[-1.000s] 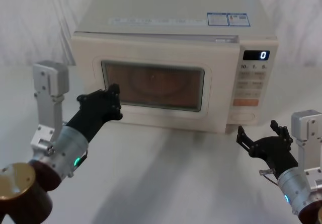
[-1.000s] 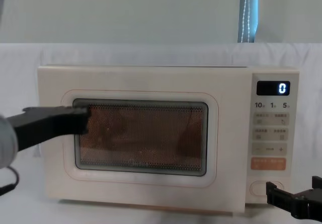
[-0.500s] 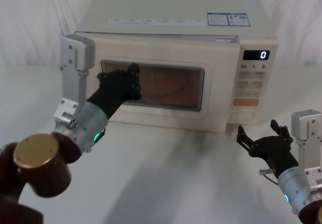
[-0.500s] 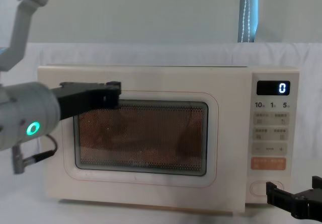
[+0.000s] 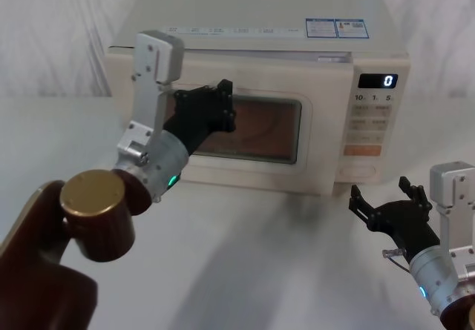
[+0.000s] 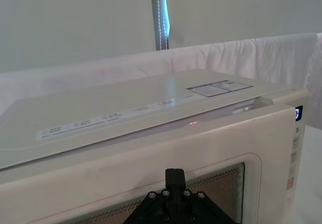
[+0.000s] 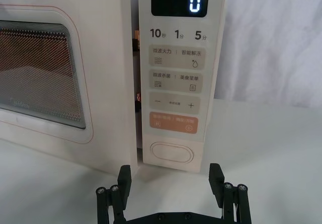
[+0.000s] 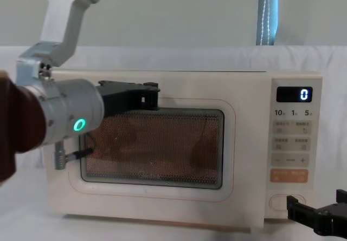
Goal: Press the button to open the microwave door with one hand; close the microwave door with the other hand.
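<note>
The microwave door (image 5: 326, 133) is cream with a dark window. A narrow gap shows between its right edge (image 7: 128, 83) and the control panel. My left gripper (image 5: 223, 101) is shut and sits against the door's upper part, at the window's top edge (image 8: 152, 96); its tip (image 6: 174, 176) points at the door face (image 6: 151, 158). The button (image 7: 172, 152) is the wide pill-shaped key at the panel's bottom (image 5: 361, 173). My right gripper (image 5: 381, 191) hovers open just in front of and below the button (image 8: 283, 202), not touching it, its fingers (image 7: 125, 176) spread to either side.
The microwave's top (image 5: 252, 11) carries label stickers. The display (image 7: 179, 2) reads 0. An orange key (image 7: 173, 124) sits right above the button. White cloth covers the table (image 5: 245, 256) and the wall behind. My left forearm (image 8: 65, 122) crosses in front of the door's left half.
My left arm has risen and swung right, carrying its gripper from the window's left edge to the door's upper middle. The right gripper has not moved.
</note>
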